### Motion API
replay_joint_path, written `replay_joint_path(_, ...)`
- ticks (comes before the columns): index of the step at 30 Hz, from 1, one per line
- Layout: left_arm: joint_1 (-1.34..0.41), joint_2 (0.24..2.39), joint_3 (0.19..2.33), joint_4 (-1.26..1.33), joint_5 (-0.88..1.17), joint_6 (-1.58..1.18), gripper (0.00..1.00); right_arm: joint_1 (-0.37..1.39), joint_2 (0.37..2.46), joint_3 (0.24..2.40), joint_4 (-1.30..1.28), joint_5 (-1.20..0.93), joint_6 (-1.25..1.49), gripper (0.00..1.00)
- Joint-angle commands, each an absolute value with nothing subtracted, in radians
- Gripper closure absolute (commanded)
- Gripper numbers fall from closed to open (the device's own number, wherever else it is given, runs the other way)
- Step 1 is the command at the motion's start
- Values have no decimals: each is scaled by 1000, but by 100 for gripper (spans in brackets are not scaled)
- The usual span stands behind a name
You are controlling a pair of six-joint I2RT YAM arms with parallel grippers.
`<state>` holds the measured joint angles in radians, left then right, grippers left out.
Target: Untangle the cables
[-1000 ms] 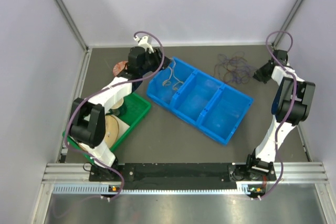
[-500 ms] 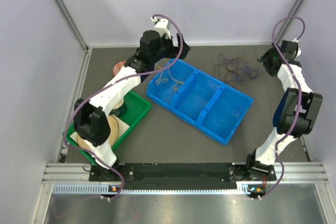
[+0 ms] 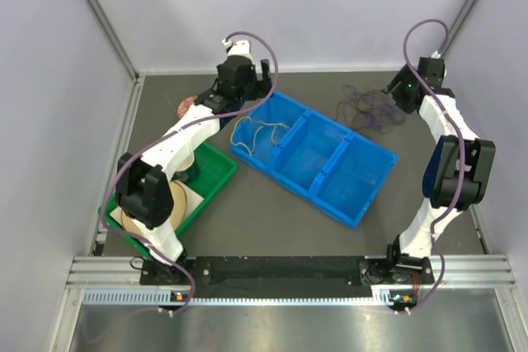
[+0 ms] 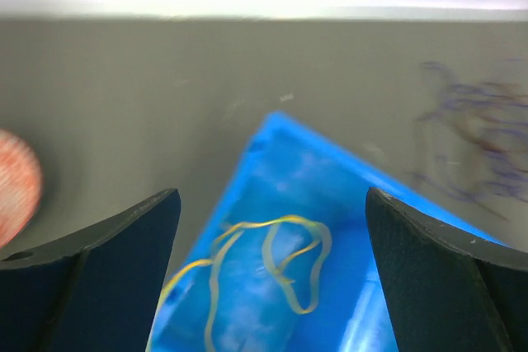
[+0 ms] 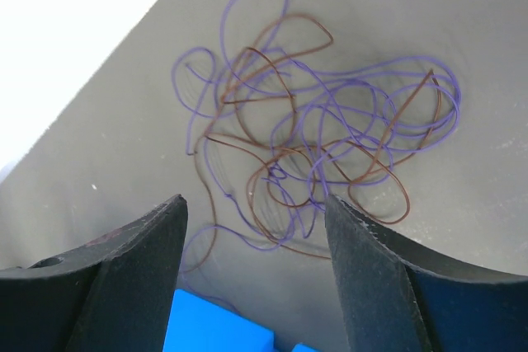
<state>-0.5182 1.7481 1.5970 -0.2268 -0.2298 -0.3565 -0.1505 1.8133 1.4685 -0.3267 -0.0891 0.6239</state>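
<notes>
A tangle of purple and brown cables (image 3: 368, 107) lies on the dark table at the back right; it fills the right wrist view (image 5: 318, 150). My right gripper (image 3: 398, 95) is open and empty, just right of the tangle and above it. A yellow cable (image 3: 257, 134) lies loose in the left compartment of the blue bin (image 3: 367, 194); it also shows in the left wrist view (image 4: 272, 257). My left gripper (image 3: 247, 92) is open and empty above the bin's back left corner.
A green tray (image 3: 216, 177) with a tape roll (image 3: 169, 204) sits at the left beside the bin. A reddish round object (image 3: 188, 107) lies behind it. Grey walls close in the back and both sides.
The yellow cable has dropped from my left gripper into the bin and spread out. My left gripper has moved a little left. My right gripper has swung left toward the tangle.
</notes>
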Motion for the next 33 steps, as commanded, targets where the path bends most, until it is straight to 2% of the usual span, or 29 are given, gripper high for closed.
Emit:
replay_joint_path(1, -485, 1733, 1539, -333, -388, -429, 1, -152, 1838, 1503, -318, -106, 615, 33)
replay_joint_path(7, -482, 1694, 1459, -411, -357, -462, 3, -149, 1841, 1500, -318, -115, 618, 32)
replay_joint_path(12, -482, 1686, 1402, -423, -347, -463, 12, -140, 1847, 1503, -318, -121, 624, 32)
replay_joint_path(15, -483, 1713, 1419, -451, -339, -480, 23, -137, 1845, 1502, -319, -120, 626, 32)
replay_joint_path(16, -483, 1721, 1427, -460, -333, -482, 31, -135, 1847, 1500, -319, -118, 629, 33)
replay_joint_path(17, -482, 1724, 1439, -468, -331, -486, 35, -133, 1845, 1499, -318, -120, 627, 33)
replay_joint_path(21, -482, 1706, 1434, -456, -325, -488, 47, -132, 1845, 1496, -318, -123, 629, 33)
replay_joint_path(23, -483, 1704, 1433, -446, -318, -482, 47, -132, 1847, 1494, -318, -124, 630, 33)
replay_joint_path(25, -483, 1716, 1439, -452, -316, -473, 39, -132, 1848, 1496, -318, -126, 630, 33)
replay_joint_path(27, -482, 1726, 1445, -457, -308, -468, 36, -130, 1850, 1494, -318, -129, 632, 33)
replay_joint_path(29, -482, 1739, 1448, -457, -302, -468, 39, -130, 1850, 1493, -318, -130, 634, 33)
replay_joint_path(33, -482, 1759, 1451, -454, -288, -471, 52, -130, 1850, 1490, -318, -130, 632, 33)
